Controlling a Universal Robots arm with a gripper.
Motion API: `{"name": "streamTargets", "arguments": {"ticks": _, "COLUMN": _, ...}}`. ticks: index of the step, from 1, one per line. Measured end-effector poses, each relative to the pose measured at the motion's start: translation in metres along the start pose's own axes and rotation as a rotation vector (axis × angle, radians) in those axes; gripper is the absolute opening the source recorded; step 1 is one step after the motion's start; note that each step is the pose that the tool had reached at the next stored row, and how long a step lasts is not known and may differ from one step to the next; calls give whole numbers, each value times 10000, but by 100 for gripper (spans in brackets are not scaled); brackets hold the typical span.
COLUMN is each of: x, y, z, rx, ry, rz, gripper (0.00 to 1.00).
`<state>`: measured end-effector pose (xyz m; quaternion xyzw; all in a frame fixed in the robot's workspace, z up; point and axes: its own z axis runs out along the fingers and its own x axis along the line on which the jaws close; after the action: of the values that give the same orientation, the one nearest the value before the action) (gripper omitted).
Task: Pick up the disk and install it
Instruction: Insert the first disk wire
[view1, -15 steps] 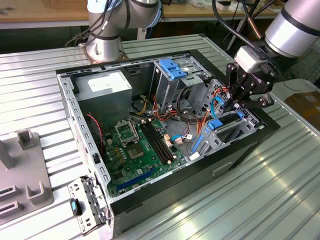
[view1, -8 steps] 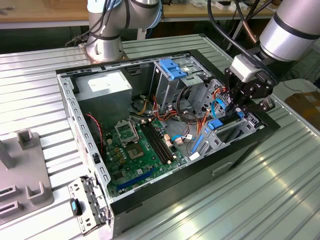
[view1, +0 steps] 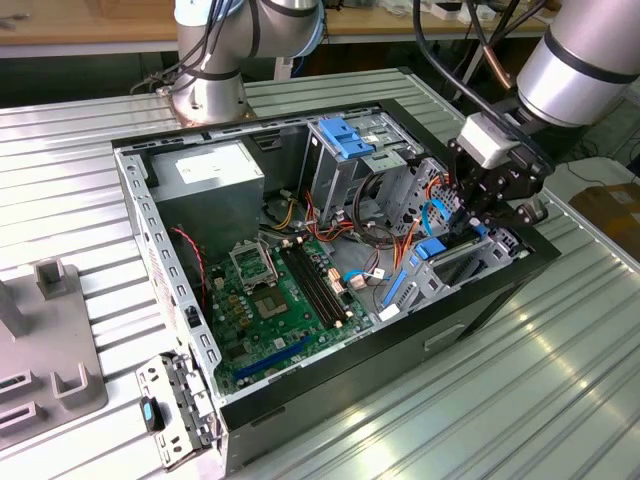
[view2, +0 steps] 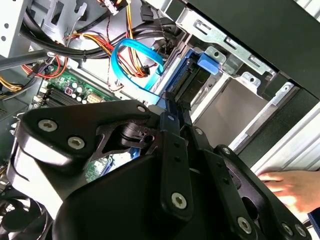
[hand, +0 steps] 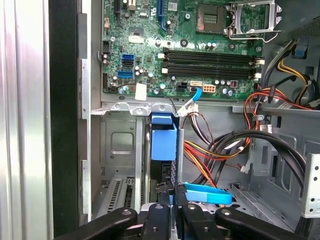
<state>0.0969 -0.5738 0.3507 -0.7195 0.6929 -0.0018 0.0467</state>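
Pincer (hand: 172, 194) tight on upright disk (hand: 163, 142) edge inside drive bay (hand: 120, 145)

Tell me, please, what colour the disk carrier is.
The disk carrier is blue; the first wrist view shows it best.

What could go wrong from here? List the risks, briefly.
1. The gripper holds the disk edge-on at the drive bay; a slight tilt could jam it against the metal walls.
2. The blue cable and orange wires lie right beside the bay and could snag.
3. A hand rests close to the gripper in the second wrist view and might get struck.
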Motion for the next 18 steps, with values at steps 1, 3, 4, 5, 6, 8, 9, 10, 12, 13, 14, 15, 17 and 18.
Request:
{"name": "streamTargets", "arguments": {"ticks": 1, "x": 1, "y": 0, "z": 3, "rx": 0, "ry": 0, "rz": 1, "gripper": 16}}
{"name": "streamTargets", "arguments": {"ticks": 3, "x": 2, "y": 2, "z": 12, "rx": 1, "ry": 0, "rz": 0, "gripper": 16}}
{"name": "streamTargets", "arguments": {"ticks": 4, "x": 3, "y": 3, "z": 16, "rx": 0, "ry": -1, "rz": 1, "gripper": 16}}
{"name": "streamTargets", "arguments": {"ticks": 5, "x": 4, "y": 4, "z": 22, "rx": 0, "ry": -1, "rz": 1, "gripper": 16}}
{"name": "streamTargets", "arguments": {"ticks": 6, "x": 5, "y": 5, "z": 27, "rx": 0, "ry": 1, "rz": 1, "gripper": 16}}
{"name": "streamTargets", "arguments": {"ticks": 8, "x": 5, "y": 5, "z": 30, "rx": 0, "ry": -1, "rz": 1, "gripper": 16}}
{"name": "streamTargets", "arguments": {"ticks": 9, "x": 6, "y": 6, "z": 38, "rx": 0, "ry": -5, "rz": 1, "gripper": 16}}
{"name": "streamTargets", "arguments": {"ticks": 10, "x": 6, "y": 6, "z": 49, "rx": 1, "ry": -7, "rz": 1, "gripper": 16}}
{"name": "streamTargets", "arguments": {"ticks": 12, "x": 8, "y": 8, "z": 70, "rx": 0, "ry": 3, "rz": 1, "gripper": 16}}
{"name": "streamTargets", "arguments": {"ticks": 13, "x": 9, "y": 8, "z": 77, "rx": -1, "ry": 5, "rz": 1, "gripper": 16}}
{"name": "streamTargets", "arguments": {"ticks": 14, "x": 9, "y": 9, "z": 80, "rx": 0, "ry": 3, "rz": 1, "gripper": 16}}
{"name": "streamTargets", "arguments": {"ticks": 15, "x": 9, "y": 9, "z": 82, "rx": 0, "ry": 1, "rz": 1, "gripper": 16}}
{"name": "streamTargets", "arguments": {"ticks": 17, "x": 9, "y": 9, "z": 83, "rx": 0, "ry": 0, "rz": 1, "gripper": 16}}
{"name": "streamTargets", "arguments": {"ticks": 18, "x": 9, "y": 9, "z": 83, "rx": 0, "ry": 1, "rz": 1, "gripper": 16}}
